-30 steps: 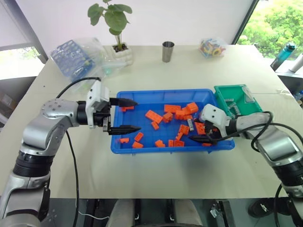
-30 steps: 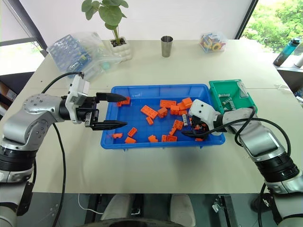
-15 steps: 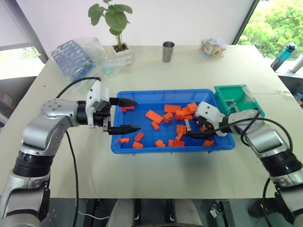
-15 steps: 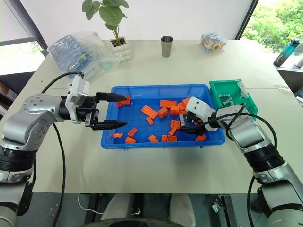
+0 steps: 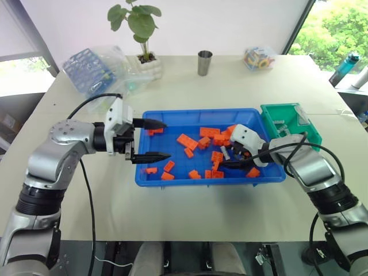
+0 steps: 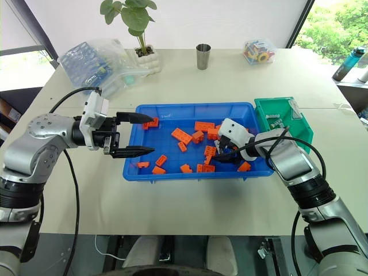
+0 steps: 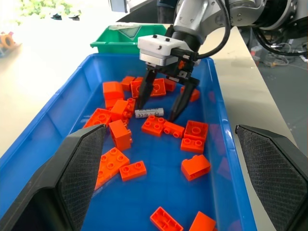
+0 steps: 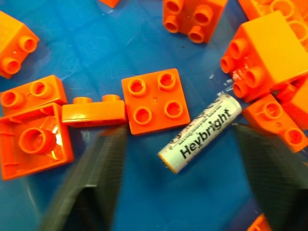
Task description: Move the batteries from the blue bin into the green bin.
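Note:
One silvery battery [image 8: 199, 132] with dark lettering lies flat on the floor of the blue bin [image 5: 172, 113] among orange bricks. My right gripper [image 7: 155, 114] points down into the bin's right half. It is open, one finger on each side of the battery, with a gap on both sides. My left gripper [image 5: 167, 140] hovers open and empty over the bin's left end, pointing right. The green bin [image 5: 265, 115] stands against the blue bin's right end, with small grey pieces [image 6: 273, 118] inside.
Orange bricks [image 5: 187, 141] are scattered over the blue bin, some close beside the battery. At the back of the table are a clear bag with a blue grid rack [image 5: 92, 69], a potted plant [image 5: 146, 66], a metal cup [image 5: 204, 62] and a bag of colourful bits [image 5: 259, 57].
My right gripper has moved left across the blue bin to stand over the battery, and its fingers have narrowed. The left arm has not moved.

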`<state>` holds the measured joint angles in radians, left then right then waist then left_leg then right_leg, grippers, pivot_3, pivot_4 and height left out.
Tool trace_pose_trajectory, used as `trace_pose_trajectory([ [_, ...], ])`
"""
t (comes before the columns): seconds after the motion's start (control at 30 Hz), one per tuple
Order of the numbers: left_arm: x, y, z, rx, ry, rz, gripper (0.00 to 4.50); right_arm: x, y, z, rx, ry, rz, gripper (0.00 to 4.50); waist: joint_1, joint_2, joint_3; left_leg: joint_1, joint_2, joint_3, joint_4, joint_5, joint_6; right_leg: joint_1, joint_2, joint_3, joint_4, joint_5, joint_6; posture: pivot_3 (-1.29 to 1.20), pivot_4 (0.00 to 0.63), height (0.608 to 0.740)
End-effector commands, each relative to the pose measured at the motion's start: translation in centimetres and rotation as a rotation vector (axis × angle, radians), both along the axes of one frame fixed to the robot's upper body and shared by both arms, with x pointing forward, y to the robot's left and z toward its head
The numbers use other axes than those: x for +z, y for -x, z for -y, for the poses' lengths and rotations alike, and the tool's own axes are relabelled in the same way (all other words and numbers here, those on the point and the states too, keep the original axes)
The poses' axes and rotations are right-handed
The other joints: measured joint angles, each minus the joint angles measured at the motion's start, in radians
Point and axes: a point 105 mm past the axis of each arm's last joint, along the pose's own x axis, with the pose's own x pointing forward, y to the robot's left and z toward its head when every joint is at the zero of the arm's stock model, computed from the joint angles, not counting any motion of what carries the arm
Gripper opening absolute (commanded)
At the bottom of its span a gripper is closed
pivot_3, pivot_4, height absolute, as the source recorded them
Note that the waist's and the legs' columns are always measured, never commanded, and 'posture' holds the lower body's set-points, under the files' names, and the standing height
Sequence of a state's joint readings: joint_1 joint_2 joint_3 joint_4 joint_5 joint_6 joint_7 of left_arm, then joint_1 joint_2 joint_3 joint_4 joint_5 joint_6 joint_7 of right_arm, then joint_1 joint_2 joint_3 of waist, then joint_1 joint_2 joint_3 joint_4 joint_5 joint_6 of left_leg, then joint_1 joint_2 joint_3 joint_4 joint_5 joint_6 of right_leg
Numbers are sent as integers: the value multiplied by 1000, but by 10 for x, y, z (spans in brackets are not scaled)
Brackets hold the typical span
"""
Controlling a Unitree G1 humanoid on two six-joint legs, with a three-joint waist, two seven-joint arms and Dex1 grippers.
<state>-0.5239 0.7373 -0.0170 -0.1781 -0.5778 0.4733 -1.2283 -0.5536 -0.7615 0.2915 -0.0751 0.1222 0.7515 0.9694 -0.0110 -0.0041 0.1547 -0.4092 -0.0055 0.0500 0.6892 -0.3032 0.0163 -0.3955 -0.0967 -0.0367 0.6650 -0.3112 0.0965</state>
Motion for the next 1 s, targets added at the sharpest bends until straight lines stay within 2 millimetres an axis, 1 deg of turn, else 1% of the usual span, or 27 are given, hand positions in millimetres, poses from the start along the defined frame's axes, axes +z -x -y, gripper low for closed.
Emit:
trace_pose_trajectory([
  [0.03,10,1,-2,-4,-2,50,4500,7,-4,2,-18,1,36,1776,0,0,0,0,0,0,0,0,0,0,0,0,0,0,0,0,150,716],
  [0.07,10,1,-1,-5,-2,50,4500,7,-4,1,-19,1,38,1249,0,0,0,0,0,0,0,0,0,0,0,0,0,0,0,0,150,716],
  [0.1,10,1,-1,-7,-1,50,4500,8,-3,1,-17,2,41,849,0,0,0,0,0,0,0,0,0,0,0,0,0,0,0,0,150,716],
  [0.23,10,1,-1,-12,-1,47,4500,11,-2,2,-14,3,54,849,0,0,0,0,0,0,0,0,0,0,0,0,0,0,0,0,150,716],
  [0.33,10,2,0,-17,-1,46,4500,21,-1,6,-23,1,81,849,0,0,0,0,0,0,0,0,0,0,0,0,0,0,0,0,150,716],
  [0.37,10,2,0,-19,1,45,4500,28,-1,8,-34,-9,95,849,0,0,0,0,0,0,0,0,0,0,0,0,0,0,0,0,150,716],
  [0.47,9,2,1,-20,3,43,4500,59,-5,20,-102,-72,149,849,1,0,0,0,0,0,0,0,0,0,0,0,0,0,0,0,150,716],
  [0.57,8,2,1,-19,4,40,4500,102,-8,39,-211,-200,202,849,0,0,0,0,0,0,0,0,0,0,0,0,0,0,0,0,150,716],
  [0.6,8,2,1,-19,4,39,4500,112,-7,44,-235,-232,210,849,0,0,0,0,0,0,0,0,0,0,0,0,0,0,0,0,150,716],
  [0.67,7,1,1,-20,4,36,4500,121,-2,48,-245,-269,209,849,1,0,0,0,0,0,0,0,0,0,0,0,0,0,0,0,150,716],
  [0.73,6,0,2,-23,6,35,4500,120,2,44,-237,-297,184,849,0,0,0,0,0,-1,0,0,0,0,0,0,0,0,0,0,150,716],
  [0.83,8,-2,4,-29,9,39,4500,104,6,29,-190,-262,163,849,0,0,0,0,0,0,0,0,1,0,0,0,0,0,0,0,150,716],
  [0.9,8,-3,5,-34,11,41,4500,96,4,21,-196,-284,139,849,-2,0,0,0,0,0,0,0,1,0,0,0,0,0,0,0,150,716],
  [1.0,8,-4,6,-40,10,42,4500,84,-3,14,-192,-250,148,1647,-2,0,0,0,0,0,0,0,1,-1,0,0,0,0,0,0,150,716],
])
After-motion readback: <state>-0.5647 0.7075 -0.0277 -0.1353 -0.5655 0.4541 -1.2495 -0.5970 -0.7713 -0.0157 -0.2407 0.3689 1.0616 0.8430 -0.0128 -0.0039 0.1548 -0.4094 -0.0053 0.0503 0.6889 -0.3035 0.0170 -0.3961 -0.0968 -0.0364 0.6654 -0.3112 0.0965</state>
